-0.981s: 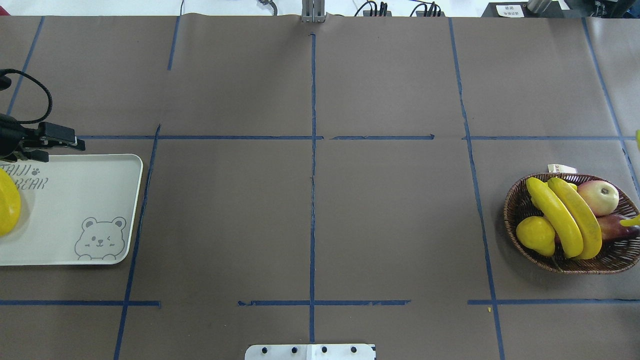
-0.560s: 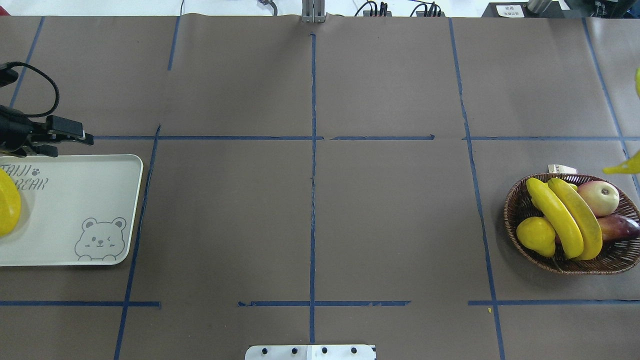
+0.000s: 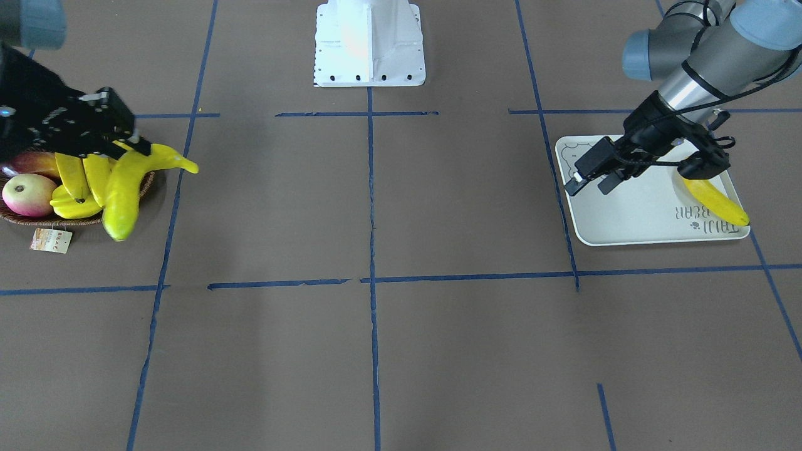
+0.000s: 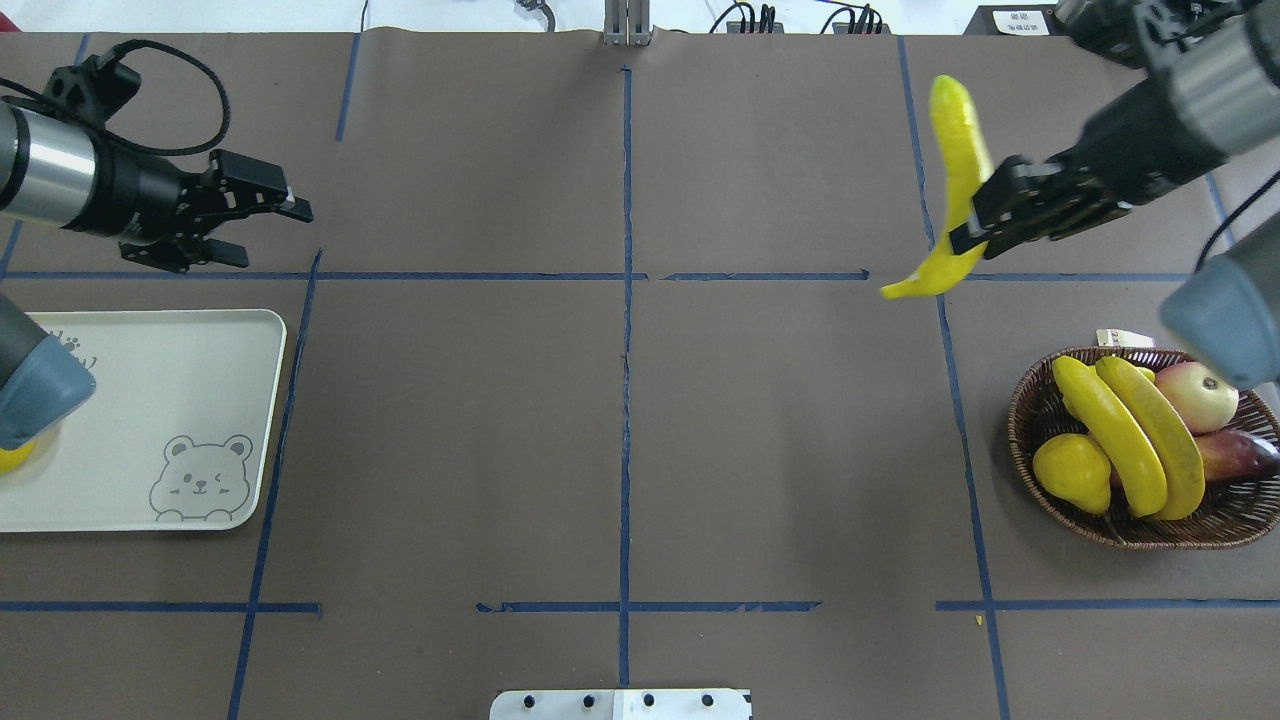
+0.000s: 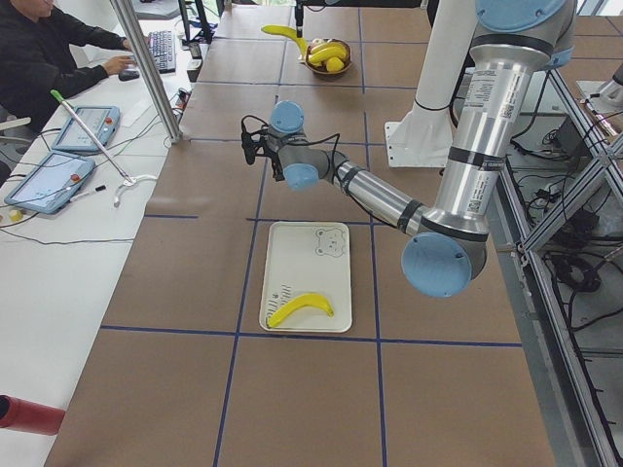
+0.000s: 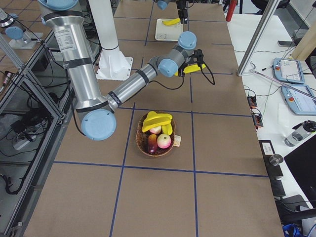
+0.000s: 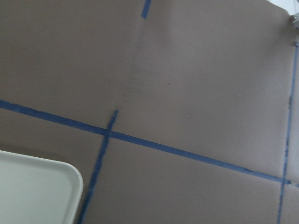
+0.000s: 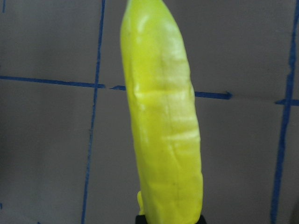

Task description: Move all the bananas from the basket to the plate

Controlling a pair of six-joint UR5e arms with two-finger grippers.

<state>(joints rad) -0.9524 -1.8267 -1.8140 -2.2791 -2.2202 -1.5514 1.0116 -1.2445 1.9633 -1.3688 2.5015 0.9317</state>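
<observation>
My right gripper [image 4: 965,240] is shut on one banana [image 4: 952,160] and holds it in the air above the table, left of and beyond the basket [image 4: 1030,400]. It fills the right wrist view [image 8: 163,130]. Two more bananas [image 4: 1135,435] lie side by side in the wicker basket. A fourth banana [image 3: 714,197] lies on the pale bear plate [image 4: 180,400]; in the overhead view my left arm hides most of it. My left gripper [image 4: 268,232] is open and empty, beyond the plate's far right corner.
The basket also holds a yellow lemon-like fruit [image 4: 1072,470], an apple [image 4: 1198,393] and a purple fruit [image 4: 1235,455]; its paper tag [image 4: 1122,338] lies at the far rim. The robot's white base [image 3: 369,44] stands at the middle of the table's near edge. An operator [image 5: 49,49] sits at a side desk.
My right gripper has come in from the right edge with the banana and moved left and away from the basket. My left arm has risen off the plate and swung right and farther out.
</observation>
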